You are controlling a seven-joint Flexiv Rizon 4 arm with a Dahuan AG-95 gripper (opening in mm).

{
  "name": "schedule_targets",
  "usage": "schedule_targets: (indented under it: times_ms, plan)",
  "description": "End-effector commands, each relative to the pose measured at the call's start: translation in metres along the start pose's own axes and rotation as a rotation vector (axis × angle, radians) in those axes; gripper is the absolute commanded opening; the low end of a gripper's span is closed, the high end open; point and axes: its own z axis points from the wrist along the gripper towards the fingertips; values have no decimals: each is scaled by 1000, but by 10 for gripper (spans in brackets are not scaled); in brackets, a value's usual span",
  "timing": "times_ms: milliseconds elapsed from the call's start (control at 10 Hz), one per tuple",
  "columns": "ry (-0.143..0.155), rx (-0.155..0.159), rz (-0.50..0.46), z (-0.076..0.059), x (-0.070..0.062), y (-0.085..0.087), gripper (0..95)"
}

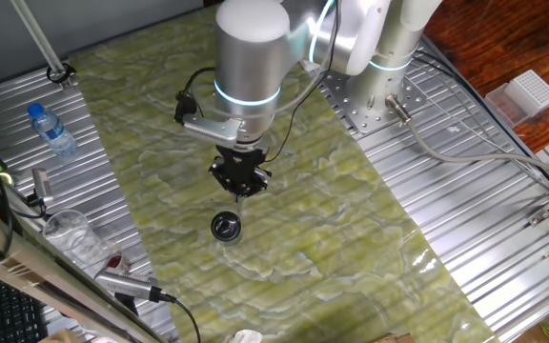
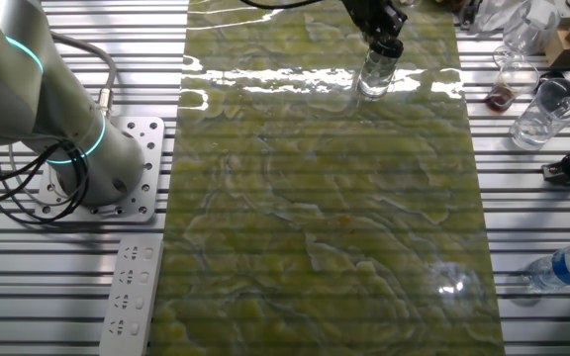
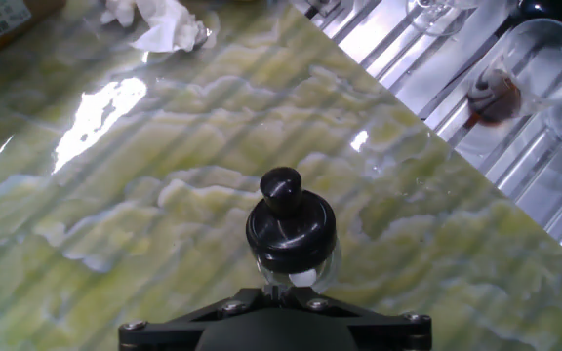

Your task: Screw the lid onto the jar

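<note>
The jar (image 1: 225,232) is small, clear glass and stands upright on the green marbled mat (image 1: 332,219). The black glossy lid (image 1: 225,225) sits on its mouth. In the hand view the lid (image 3: 291,234) fills the lower middle, with a rounded black bump at its far edge and the glass jar (image 3: 296,278) just under it. My gripper (image 1: 242,192) hangs over the jar, slightly to its far right. In the other fixed view the gripper (image 2: 386,44) is right at the top of the jar (image 2: 374,77). The fingertips do not show clearly, and I cannot tell whether they touch the lid.
A plastic bottle with a blue cap (image 1: 51,130) stands on the metal slats at the left. A thin clear cup (image 1: 71,234) stands nearer. A small glass with brown residue (image 3: 496,97) is beyond the mat's edge, and crumpled tissue lies on the mat. A power strip (image 2: 132,297) lies by the arm's base (image 2: 117,188).
</note>
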Motion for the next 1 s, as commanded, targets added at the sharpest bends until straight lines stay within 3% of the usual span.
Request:
schedule_targets:
  times_ms: [100,200,300,400,600,1000]
  plan:
    - [-23,26,2,1,-1,-1,570]
    - [-36,38,-8,1,-1,-1,760]
    - [-41,49,-14,1,-1,-1,760]
    - [-64,69,-9,1,-1,-1,950]
    - [-74,80,-16,2,-5,-2,950]
    - [-66,78,-36,11,-11,-5,950]
